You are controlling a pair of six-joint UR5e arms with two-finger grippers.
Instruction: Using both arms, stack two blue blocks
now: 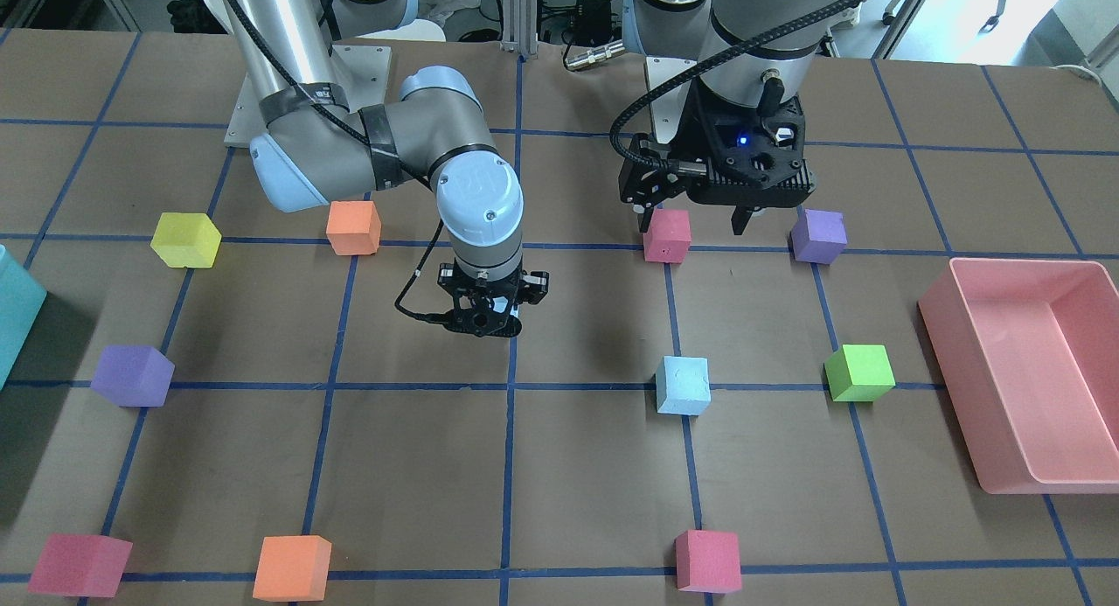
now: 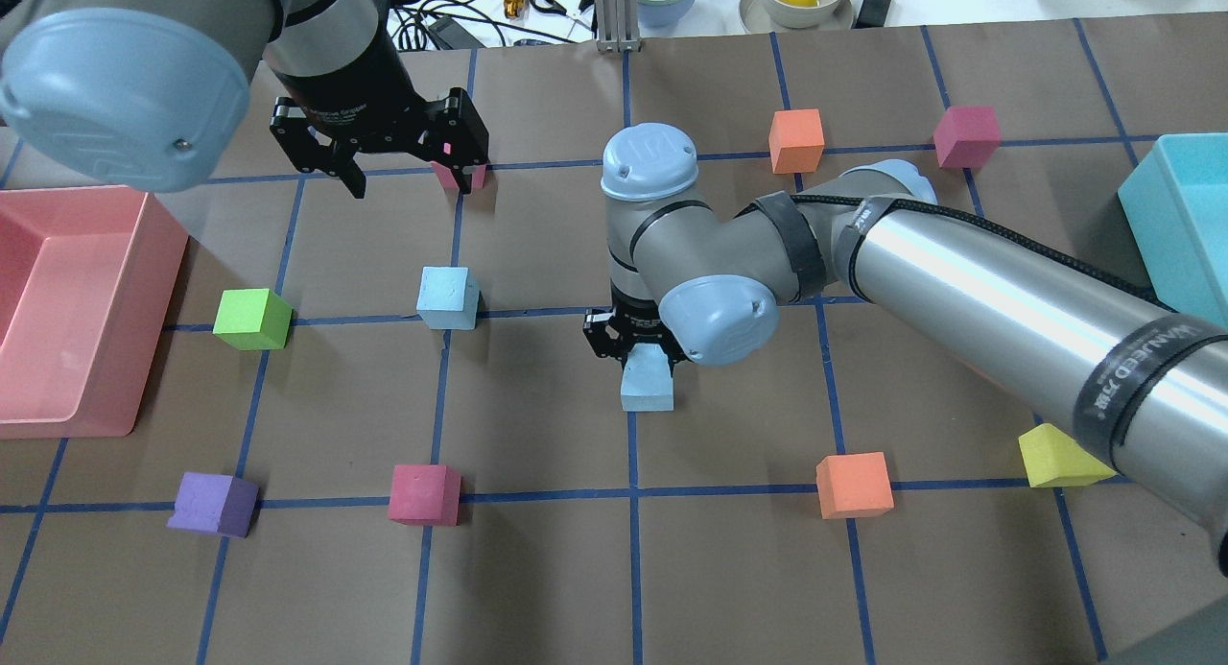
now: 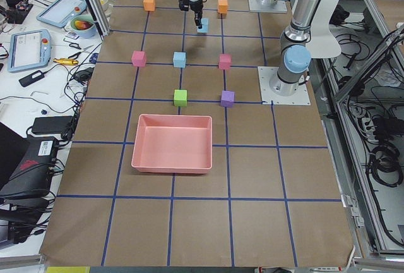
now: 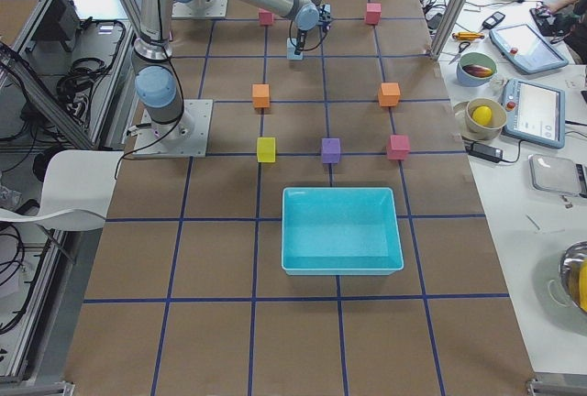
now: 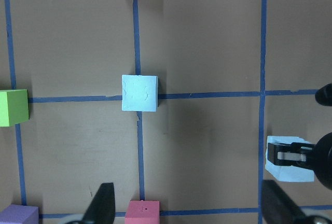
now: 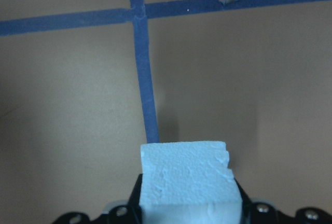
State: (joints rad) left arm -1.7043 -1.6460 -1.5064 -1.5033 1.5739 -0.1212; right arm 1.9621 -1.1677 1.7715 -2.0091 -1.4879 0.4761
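One pale blue block [image 2: 447,297] sits free on a tape crossing; it also shows in the front view [image 1: 683,385] and the left wrist view [image 5: 139,93]. My right gripper [image 2: 635,346] is shut on the second blue block [image 2: 648,385] near the table's middle, low over the table. That block fills the bottom of the right wrist view [image 6: 187,177] and shows in the left wrist view [image 5: 289,166]. My left gripper [image 2: 413,171] is open and empty, hovering high over the table, near the free blue block.
A pink tray [image 2: 77,300] stands at the left edge and a teal bin [image 2: 1180,214] at the right edge. A green cube [image 2: 251,318] lies left of the free blue block. Purple [image 2: 215,503], pink [image 2: 423,493], orange [image 2: 853,485] and yellow [image 2: 1055,457] cubes lie nearer me.
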